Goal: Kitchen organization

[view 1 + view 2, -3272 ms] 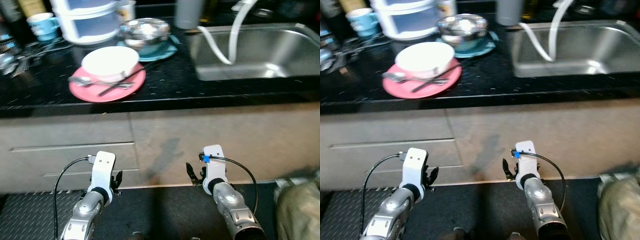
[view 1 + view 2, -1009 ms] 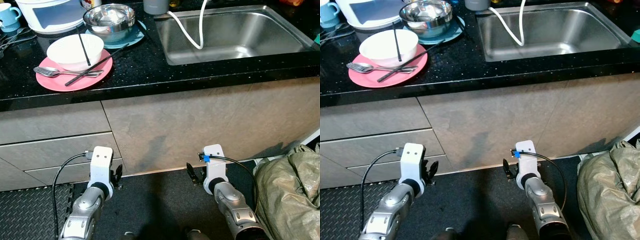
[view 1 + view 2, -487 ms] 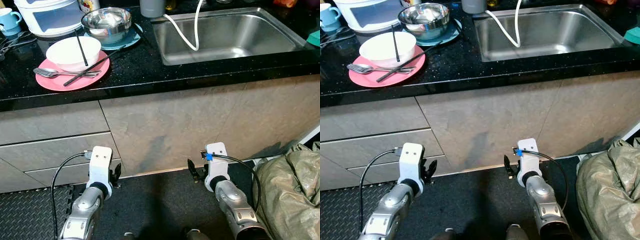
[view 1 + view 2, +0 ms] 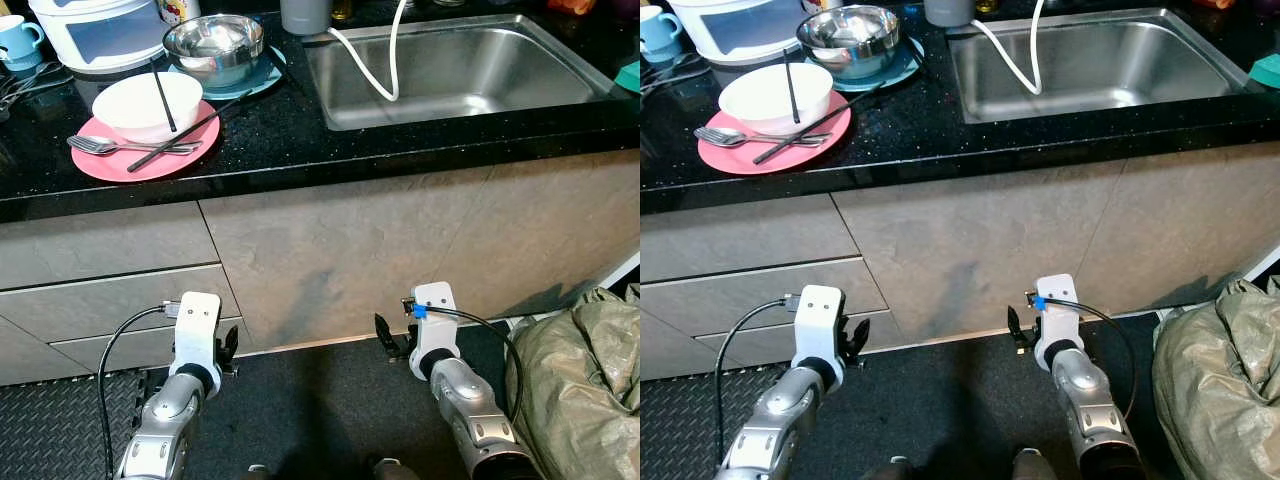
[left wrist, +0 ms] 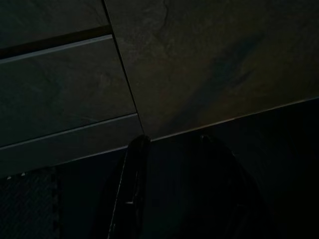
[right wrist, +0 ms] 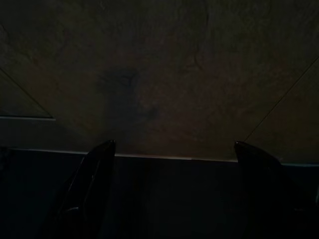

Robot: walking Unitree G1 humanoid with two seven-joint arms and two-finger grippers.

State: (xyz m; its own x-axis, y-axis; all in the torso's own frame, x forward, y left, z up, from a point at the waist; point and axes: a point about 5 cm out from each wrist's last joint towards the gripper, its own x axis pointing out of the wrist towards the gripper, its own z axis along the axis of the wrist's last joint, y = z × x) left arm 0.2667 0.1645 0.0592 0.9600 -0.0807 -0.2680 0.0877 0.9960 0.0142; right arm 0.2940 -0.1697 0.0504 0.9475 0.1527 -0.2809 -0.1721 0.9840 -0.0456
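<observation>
A pink plate (image 4: 120, 163) on the black counter carries a white bowl (image 4: 147, 103), a fork (image 4: 95, 146) and dark chopsticks (image 4: 190, 130); one stick leans in the bowl. Behind it a steel bowl (image 4: 213, 42) rests on a blue plate (image 4: 256, 78). To the right lies the steel sink (image 4: 530, 70) with a white hose (image 4: 375, 70) hanging into it. Both arms hang idle low before the cabinet front. My left gripper (image 5: 174, 142) and right gripper (image 6: 173, 145) are open and hold nothing.
A white container (image 4: 95, 30) and a blue cup (image 4: 15, 38) stand at the counter's back left, a grey cup (image 4: 305, 14) by the sink. Drawer fronts (image 4: 110, 290) sit below left. A grey-green bag (image 4: 590, 370) lies on the floor at right, a ridged mat (image 4: 50, 430) at left.
The camera has turned right and slightly down, so more of the floor and bag shows. The left arm has drifted slightly leftward; both grippers stay low.
</observation>
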